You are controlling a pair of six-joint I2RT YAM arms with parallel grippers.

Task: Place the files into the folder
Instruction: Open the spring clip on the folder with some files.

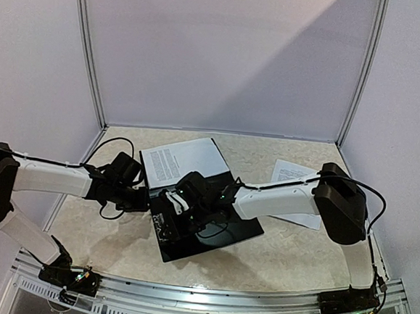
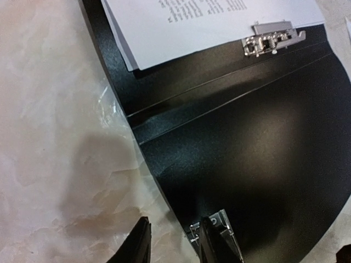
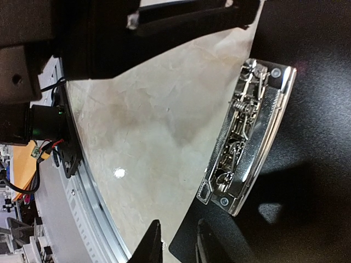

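The black folder [image 1: 222,231] lies open on the table's middle. White printed files [image 1: 184,159] rest on its far half, held under a metal clip [image 2: 271,39]. Another printed sheet [image 1: 292,172] lies on the table at the right, partly under my right arm. My left gripper [image 1: 147,198] points down at the folder's left edge. In the left wrist view its jaws [image 2: 175,220] straddle that edge of the folder [image 2: 263,153] with a gap showing. My right gripper [image 1: 170,201] hovers over the near half. Its jaws [image 3: 178,222] stand narrowly apart astride the folder's corner [image 3: 307,219], beside a long metal clip [image 3: 247,137].
Marbled beige tabletop [image 1: 102,236] surrounds the folder. A metal rail [image 1: 206,298] runs along the near edge, with both arm bases on it. White walls close in the back and sides. The left arm's dark body [image 3: 164,22] hangs close above in the right wrist view.
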